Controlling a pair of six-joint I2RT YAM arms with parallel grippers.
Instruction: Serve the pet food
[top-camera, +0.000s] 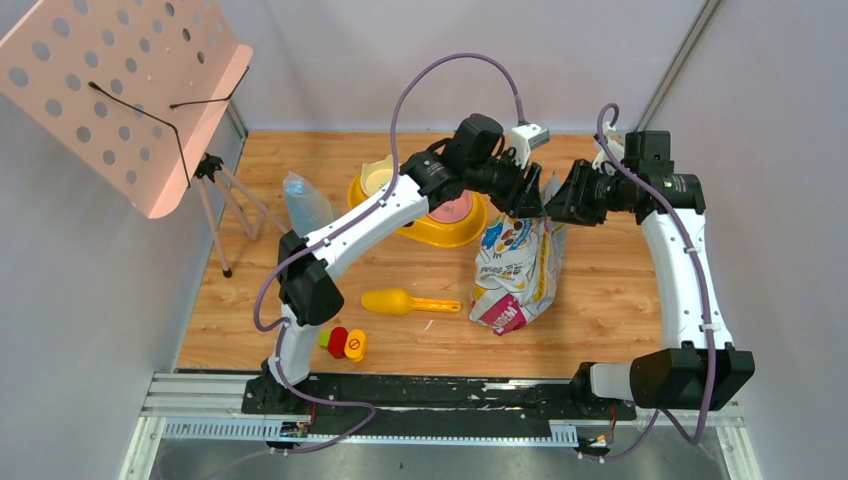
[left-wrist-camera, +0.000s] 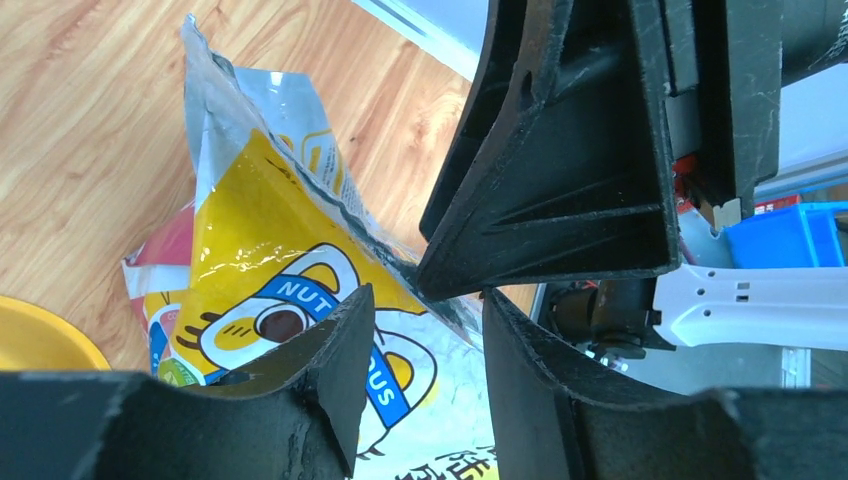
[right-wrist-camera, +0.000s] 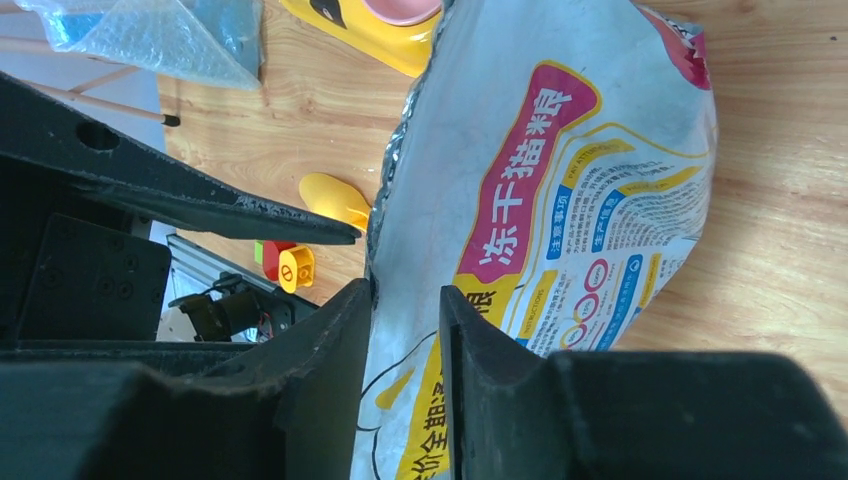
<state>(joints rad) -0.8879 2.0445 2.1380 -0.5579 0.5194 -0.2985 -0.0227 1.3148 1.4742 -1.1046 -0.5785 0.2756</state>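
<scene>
Left hand (left-wrist-camera: 425, 300) and right hand (right-wrist-camera: 403, 292), both apart, are set astride the top rim of the soft, slippery bag (top-camera: 515, 265); pet food hidden.

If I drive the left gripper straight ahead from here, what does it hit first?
The foil bag: its top edge lies just ahead of the open left gripper. Close behind stands a finger of the right gripper, though depth there is unclear.

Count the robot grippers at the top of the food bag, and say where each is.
2. The left gripper is at the top edge of the bag, toward the yellow bowl; the right gripper is at the same edge, on the opposite side. None looks hidden.
</scene>
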